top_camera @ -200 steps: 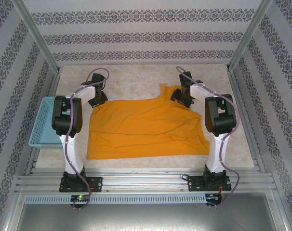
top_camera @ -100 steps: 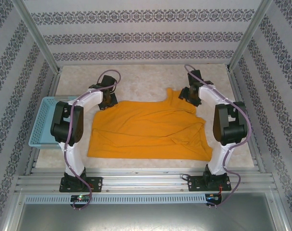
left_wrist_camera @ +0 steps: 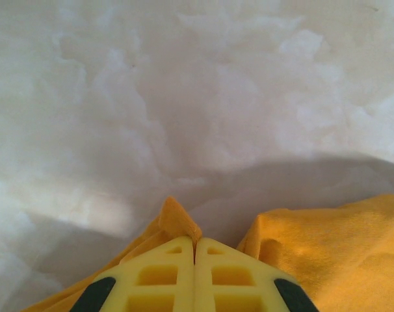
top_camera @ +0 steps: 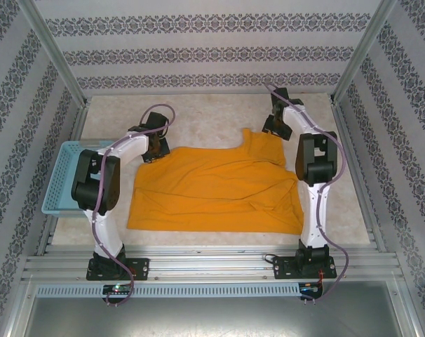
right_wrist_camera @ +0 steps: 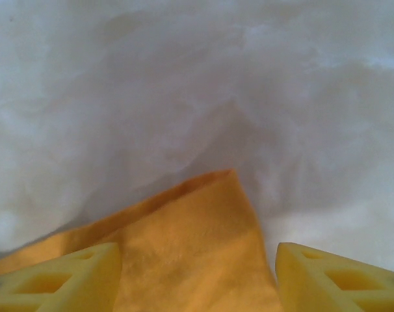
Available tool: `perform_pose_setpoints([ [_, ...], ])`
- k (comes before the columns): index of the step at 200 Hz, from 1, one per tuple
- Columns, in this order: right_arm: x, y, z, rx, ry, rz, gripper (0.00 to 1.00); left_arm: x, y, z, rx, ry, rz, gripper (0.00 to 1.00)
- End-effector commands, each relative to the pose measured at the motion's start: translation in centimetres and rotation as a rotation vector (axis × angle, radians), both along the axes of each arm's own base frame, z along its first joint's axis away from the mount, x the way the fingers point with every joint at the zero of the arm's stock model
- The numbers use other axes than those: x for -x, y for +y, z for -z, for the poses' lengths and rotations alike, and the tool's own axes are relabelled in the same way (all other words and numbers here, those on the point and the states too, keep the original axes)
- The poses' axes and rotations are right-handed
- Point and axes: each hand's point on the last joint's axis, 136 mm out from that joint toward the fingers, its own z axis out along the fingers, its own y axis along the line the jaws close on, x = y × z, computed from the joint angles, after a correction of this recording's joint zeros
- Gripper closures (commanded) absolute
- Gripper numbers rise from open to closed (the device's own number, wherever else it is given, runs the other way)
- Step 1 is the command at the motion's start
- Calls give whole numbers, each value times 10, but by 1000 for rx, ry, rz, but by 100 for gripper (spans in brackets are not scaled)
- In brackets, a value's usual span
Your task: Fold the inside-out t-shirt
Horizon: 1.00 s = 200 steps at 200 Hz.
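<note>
The orange t-shirt (top_camera: pixel 212 189) lies spread across the middle of the table (top_camera: pixel 198 116), plain orange showing, with one flap poking toward the upper right. At its upper-left corner the left gripper (left_wrist_camera: pixel 195 239) has its jaws clenched on a pinch of cloth. The right gripper (right_wrist_camera: pixel 197 247) has its jaws released, either side of the flap's tip.

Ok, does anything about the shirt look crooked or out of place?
Yes: the t-shirt isn't flat. A flap pokes out past its far edge near the open right hand, and diagonal creases cross its middle.
</note>
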Motion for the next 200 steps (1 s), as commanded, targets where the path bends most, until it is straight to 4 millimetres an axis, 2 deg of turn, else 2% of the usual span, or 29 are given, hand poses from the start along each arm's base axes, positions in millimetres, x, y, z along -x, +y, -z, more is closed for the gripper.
perform_pose_setpoints([
  [1, 6, -7, 8, 36, 97, -40, 39, -7, 8, -21, -35, -70, 1, 100],
  [13, 5, -2, 14, 9, 115, -58, 46, -7, 10, -22, -40, -76, -4, 100],
  [32, 3, 3, 13, -16, 107, -71, 67, -8, 14, -25, -53, -84, -11, 100],
  [47, 1, 2, 1, -8, 67, -71, 83, -8, 20, -29, -58, -90, -19, 100],
  [77, -9, -6, -39, 23, -39, -85, 95, -13, 38, -38, -64, -109, -54, 100],
  [109, -22, -9, -84, 34, -151, -89, 99, -19, 62, -52, -79, -141, -106, 100],
  [149, -27, -11, -134, 48, -270, -91, 100, -24, 99, -70, -171, -186, -185, 100],
  [191, -19, 0, -168, 6, -337, -117, 100, -28, 104, -83, -212, -208, -178, 100],
  [200, -14, 5, -169, 2, -342, -129, 100, -27, 102, -83, -205, -208, -172, 100],
])
